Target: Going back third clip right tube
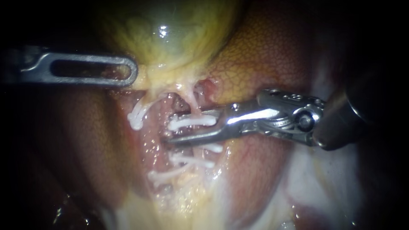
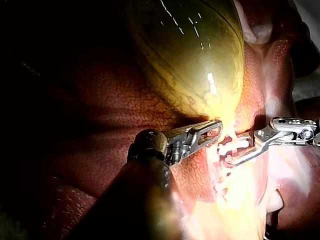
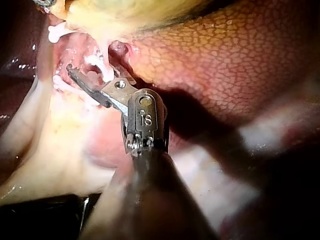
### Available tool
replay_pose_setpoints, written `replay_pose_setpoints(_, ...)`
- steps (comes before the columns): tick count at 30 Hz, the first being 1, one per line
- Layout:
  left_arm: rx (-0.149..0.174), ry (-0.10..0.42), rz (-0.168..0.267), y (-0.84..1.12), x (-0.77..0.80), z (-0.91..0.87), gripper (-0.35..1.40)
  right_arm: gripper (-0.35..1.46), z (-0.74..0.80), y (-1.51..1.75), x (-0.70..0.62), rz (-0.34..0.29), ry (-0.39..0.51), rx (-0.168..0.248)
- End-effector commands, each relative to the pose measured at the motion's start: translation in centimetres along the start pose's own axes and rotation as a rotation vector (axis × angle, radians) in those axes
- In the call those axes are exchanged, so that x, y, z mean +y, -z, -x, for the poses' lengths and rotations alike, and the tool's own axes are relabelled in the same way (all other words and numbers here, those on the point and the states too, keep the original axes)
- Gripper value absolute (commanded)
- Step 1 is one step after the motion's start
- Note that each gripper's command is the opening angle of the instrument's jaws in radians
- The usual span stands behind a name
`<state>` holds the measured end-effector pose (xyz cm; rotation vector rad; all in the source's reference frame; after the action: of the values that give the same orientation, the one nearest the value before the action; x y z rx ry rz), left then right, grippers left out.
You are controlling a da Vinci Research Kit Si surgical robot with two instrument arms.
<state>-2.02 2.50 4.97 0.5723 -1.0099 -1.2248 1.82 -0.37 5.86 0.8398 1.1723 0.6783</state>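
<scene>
Jaws of the right instrument [image 1: 172,127] were seen parted around a white clip [image 1: 194,122] seated on the right tube [image 1: 196,105] between them, so clipping was judged done, with only withdrawal left.

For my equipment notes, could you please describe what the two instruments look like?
The left instrument ends in a flat, silvery tip with a long rounded slot. The right instrument has two slim steel jaws, a riveted hinge with small markings, and a dark round shaft.
</scene>
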Motion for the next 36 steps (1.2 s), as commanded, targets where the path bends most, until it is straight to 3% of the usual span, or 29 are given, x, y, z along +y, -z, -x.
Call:
replay_pose_setpoints(1,0.0,0.0,0.0,0.0,0.0,0.0,-0.35,0.45,0.02,0.02,0.03,0.014,0.011,-0.006)
replay_pose_setpoints(6,0.0,0.0,0.0,0.01,0.0,0.0,-0.35,0.47,0.06,0.12,0.08,0.05,0.065,-0.02)
replay_pose_setpoints(11,0.0,0.0,0.0,0.01,0.0,0.0,-0.35,0.47,0.1,0.31,0.02,0.045,0.148,-0.03)
replay_pose_setpoints(16,0.001,0.0,-0.001,0.02,0.0,0.0,-0.35,0.48,0.11,0.55,-0.13,0.058,0.28,-0.033)
replay_pose_setpoints(26,0.001,0.0,-0.001,0.01,0.0,0.0,-0.35,0.5,-0.06,1.06,-0.52,0.111,0.526,-0.049)
replay_pose_setpoints(32,0.0,-0.001,0.0,-0.02,0.01,0.0,-0.35,0.5,-0.08,1.22,-0.58,0.136,0.573,-0.071)
replay_pose_setpoints(36,-0.007,-0.004,0.007,-0.15,0.04,-0.04,-0.35,0.5,-0.07,1.26,-0.58,0.14,0.584,-0.09)
